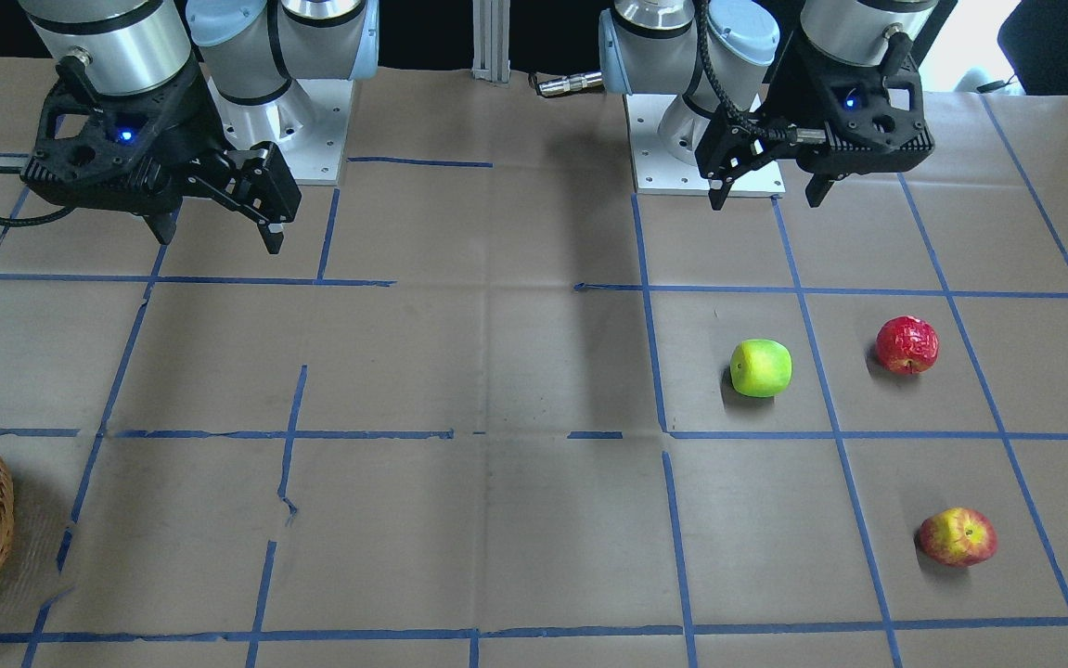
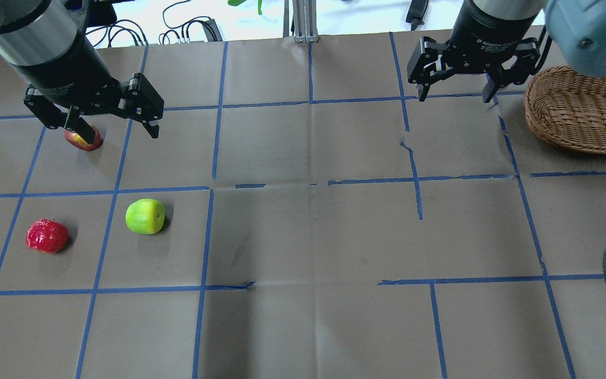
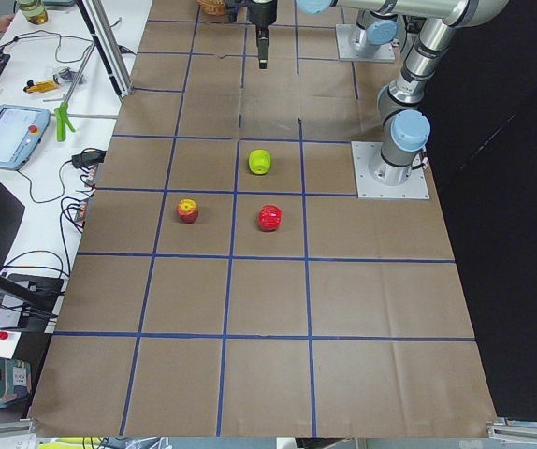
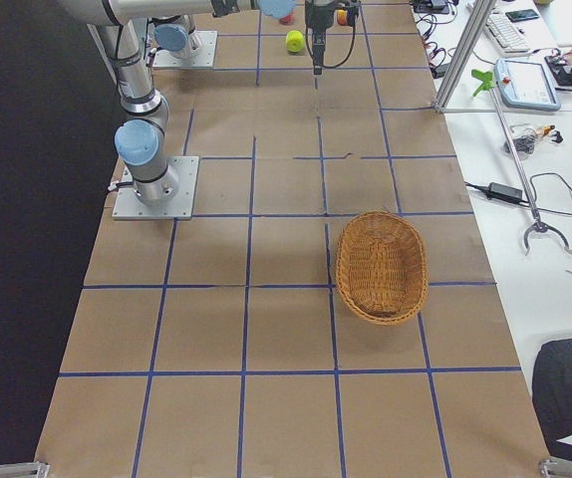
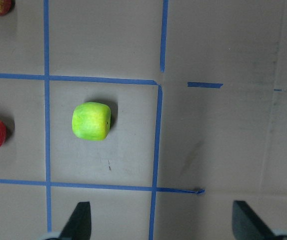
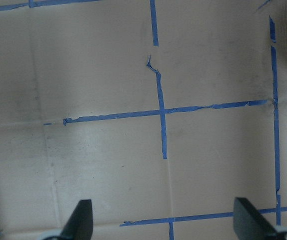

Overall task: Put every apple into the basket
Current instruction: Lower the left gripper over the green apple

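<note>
Overhead exterior | green apple [image 2: 145, 216], red apple [image 2: 47, 236], blotched apple [image 2: 82, 139] all lie well apart from basket [image 2: 571, 126] | left gripper [image 2: 118, 131] near them, jaws wide, empty: your nearer arm | right gripper [image 2: 454, 97] just beside basket, jaws wide, empty

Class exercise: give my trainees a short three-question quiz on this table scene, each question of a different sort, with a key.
1. True or false: the wicker basket is empty.
2. Which apple does the left wrist view show whole? A) green apple B) deep red apple C) red-and-yellow apple
3. Fill in: the left gripper and the right gripper both stand ____, holding nothing.
Key: 1 true; 2 A; 3 open.
</note>
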{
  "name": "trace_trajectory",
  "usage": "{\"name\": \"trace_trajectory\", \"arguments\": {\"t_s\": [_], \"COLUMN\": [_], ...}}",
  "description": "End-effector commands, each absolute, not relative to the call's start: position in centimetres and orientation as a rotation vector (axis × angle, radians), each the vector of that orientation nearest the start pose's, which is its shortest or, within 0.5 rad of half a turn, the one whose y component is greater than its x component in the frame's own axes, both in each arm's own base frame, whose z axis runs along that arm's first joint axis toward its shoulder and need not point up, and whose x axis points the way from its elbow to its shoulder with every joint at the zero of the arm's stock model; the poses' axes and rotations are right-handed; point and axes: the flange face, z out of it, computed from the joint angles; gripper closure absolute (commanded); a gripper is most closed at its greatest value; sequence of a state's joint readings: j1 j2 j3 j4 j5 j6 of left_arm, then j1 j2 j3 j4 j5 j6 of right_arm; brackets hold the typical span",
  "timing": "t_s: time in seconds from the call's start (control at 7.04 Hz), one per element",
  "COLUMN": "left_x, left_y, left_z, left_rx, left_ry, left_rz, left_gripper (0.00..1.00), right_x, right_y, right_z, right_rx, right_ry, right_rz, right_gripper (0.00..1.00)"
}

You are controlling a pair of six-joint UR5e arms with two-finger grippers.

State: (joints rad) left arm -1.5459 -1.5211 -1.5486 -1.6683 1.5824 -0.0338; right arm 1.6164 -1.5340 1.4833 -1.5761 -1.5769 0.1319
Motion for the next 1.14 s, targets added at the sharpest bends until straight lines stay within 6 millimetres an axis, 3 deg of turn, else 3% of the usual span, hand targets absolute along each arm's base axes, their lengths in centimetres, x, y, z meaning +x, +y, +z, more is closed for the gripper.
{"name": "trace_trajectory", "arguments": {"t_s": [0.0,0.14,0.28,0.43,0.57,0.85,0.99], "left_x": [-11.3,-8.3,-4.4,-1.6,-0.1,-0.8,-0.9], "left_y": [-49.3,-52.6,-54.2,-54.5,-53.9,-50.9,-50.4], "left_z": [46.6,43.8,39.9,36.7,33.6,26.2,24.3], "left_rx": [-0.061,-0.109,-0.126,-0.138,-0.131,-0.139,-0.129], "left_ry": [3.124,3.126,3.136,3.139,3.141,3.122,3.113], "left_rz": [0.182,0.150,0.203,0.220,0.166,0.028,-0.018], "left_gripper": [0.01,0.01,0.01,0.01,0.01,0.01,0.01], "right_x": [15.6,15.6,15.5,15.6,15.6,15.6,15.5], "right_y": [-50.6,-50.6,-50.6,-50.6,-50.6,-50.6,-50.6], "right_z": [51.3,51.3,51.3,51.3,51.3,51.3,51.3], "right_rx": [0.135,0.135,0.138,0.135,0.135,0.135,0.138], "right_ry": [3.138,3.138,3.139,3.138,3.138,3.138,3.139], "right_rz": [-0.090,-0.090,-0.087,-0.090,-0.090,-0.090,-0.087], "right_gripper": [0.00,0.00,0.00,0.00,0.00,0.00,0.00]}}
